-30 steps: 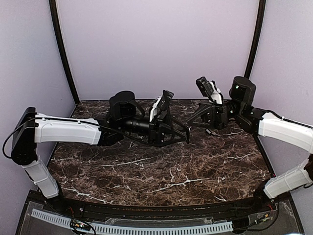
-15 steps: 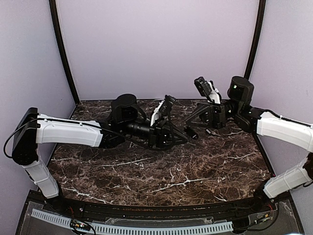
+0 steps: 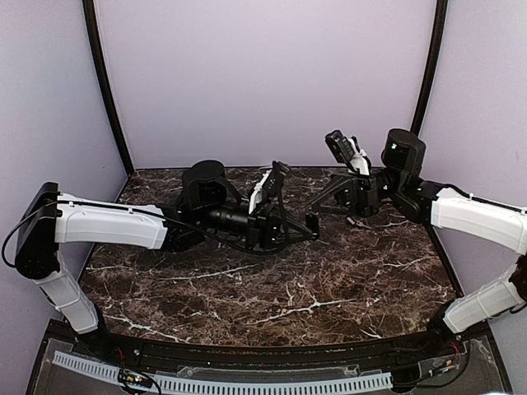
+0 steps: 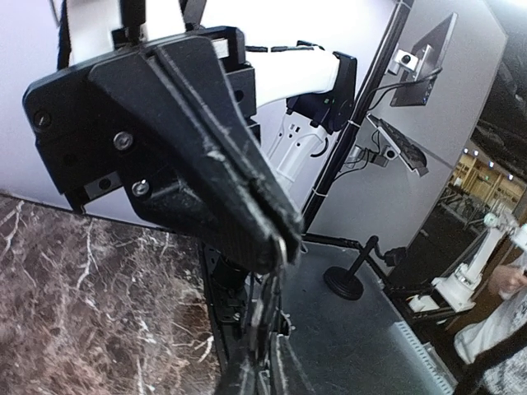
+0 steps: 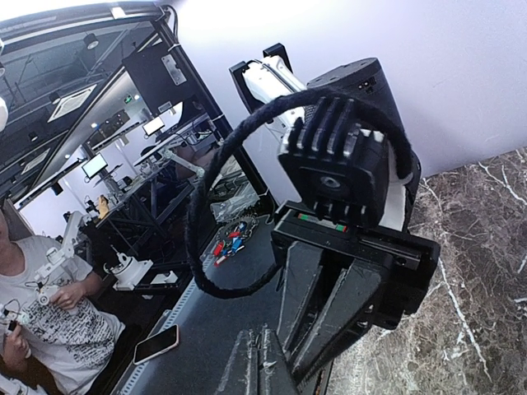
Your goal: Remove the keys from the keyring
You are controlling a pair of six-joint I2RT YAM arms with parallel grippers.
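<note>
Jaws on the left gripper (image 3: 311, 224) have pinched almost shut high above the worktop (image 3: 272, 288), beside the closed right gripper (image 3: 323, 204); keys too small to spot between them, so I'd confirm the grip before pulling gently.

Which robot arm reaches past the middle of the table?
The left arm: the left hand sits beyond the table's middle, on the right half. The right hand is on its own half, so the right arm does not cross.

Left tool (image 4: 276, 276) fills my view, fingers (image 4: 206, 164) drawn nearly together. Marble bench (image 4: 82, 313) sits lower left of it, white right arm (image 4: 288, 70) behind it.
</note>
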